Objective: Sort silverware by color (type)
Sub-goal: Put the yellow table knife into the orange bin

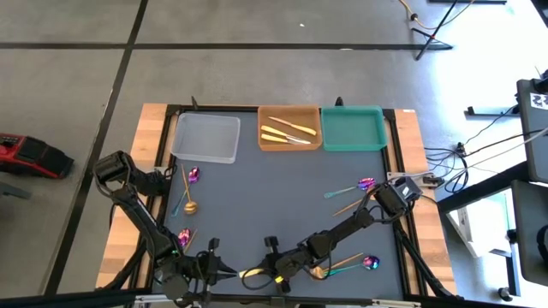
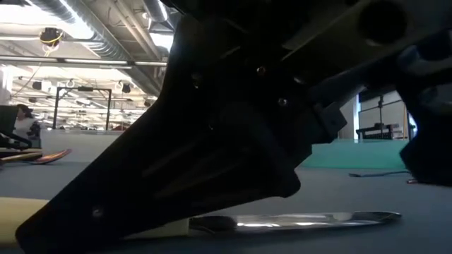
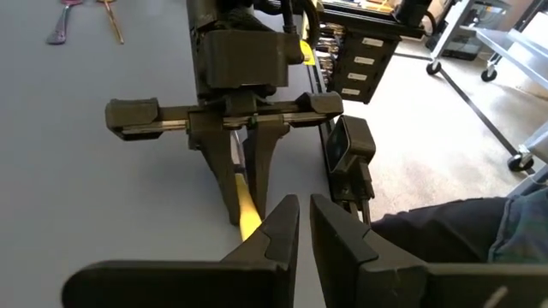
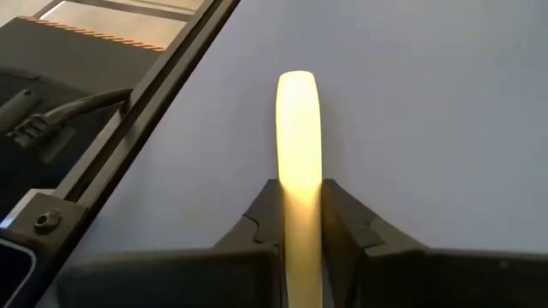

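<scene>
A pale yellow-gold knife (image 1: 251, 274) lies by the table's near edge. Its handle (image 2: 21, 215) points left and its shiny blade (image 2: 304, 222) points right. My right gripper (image 1: 259, 275) reaches in low from the right and is shut on it. My left gripper (image 3: 304, 224) faces it from the left, a short way off, shut and touching nothing I can see. Other knives (image 1: 289, 130) lie in the brown tray (image 1: 264, 115). Purple-teal spoons (image 1: 193, 175) and copper spoons (image 1: 190, 205) lie scattered on the grey mat. My right gripper (image 4: 300, 192) pinches the knife's pale yellow handle (image 4: 298, 167) between its two fingers, one on each side. The fingers come slanting down from the table's right and lie along the knife. The handle's rounded end (image 4: 296, 85) sticks out past the fingertips. The knife sits level, low at the mat.
A clear tray (image 1: 205, 137), the brown tray and a teal tray (image 1: 353, 128) stand in a row at the far side. More spoons (image 1: 370, 262) lie on the right (image 1: 364, 184) and near the right arm. The table's near edge and frame rail (image 4: 128, 128) run close by.
</scene>
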Available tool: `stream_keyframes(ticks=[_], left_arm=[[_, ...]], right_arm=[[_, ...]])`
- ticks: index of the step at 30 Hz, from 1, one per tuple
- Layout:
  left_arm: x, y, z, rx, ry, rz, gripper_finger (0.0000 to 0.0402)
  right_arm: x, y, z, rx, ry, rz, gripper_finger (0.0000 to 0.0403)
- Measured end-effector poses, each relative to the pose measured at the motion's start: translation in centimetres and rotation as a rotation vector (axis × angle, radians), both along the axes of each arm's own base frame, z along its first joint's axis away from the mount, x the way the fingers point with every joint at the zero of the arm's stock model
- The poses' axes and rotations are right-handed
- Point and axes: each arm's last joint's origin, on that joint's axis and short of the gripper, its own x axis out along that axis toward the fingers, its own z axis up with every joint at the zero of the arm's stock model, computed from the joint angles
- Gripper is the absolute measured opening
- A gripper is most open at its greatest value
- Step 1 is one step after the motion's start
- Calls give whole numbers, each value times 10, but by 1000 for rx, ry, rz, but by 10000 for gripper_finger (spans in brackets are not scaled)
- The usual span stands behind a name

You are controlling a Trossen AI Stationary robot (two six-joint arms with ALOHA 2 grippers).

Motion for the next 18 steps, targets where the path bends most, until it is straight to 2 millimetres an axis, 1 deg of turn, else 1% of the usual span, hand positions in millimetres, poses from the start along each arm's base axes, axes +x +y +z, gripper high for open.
stream_keyframes(ticks=[2, 6, 11, 16, 18], left_arm=[[0, 0, 0, 6, -1, -4, 27], [0, -1, 1, 58, -10, -43, 27], [0, 0, 5, 158, -26, -92, 27], [-4, 2, 21, 252, -72, -160, 27], [-6, 3, 26, 292, -88, -184, 27]], right_arm=[[0, -1, 6, 4, -2, 2, 41], [-5, -4, 25, -31, 13, 22, 35], [-12, -9, 62, -64, 6, 19, 35], [-18, -26, 79, -185, 42, -43, 36], [-18, -34, 90, -203, 44, -59, 36]])
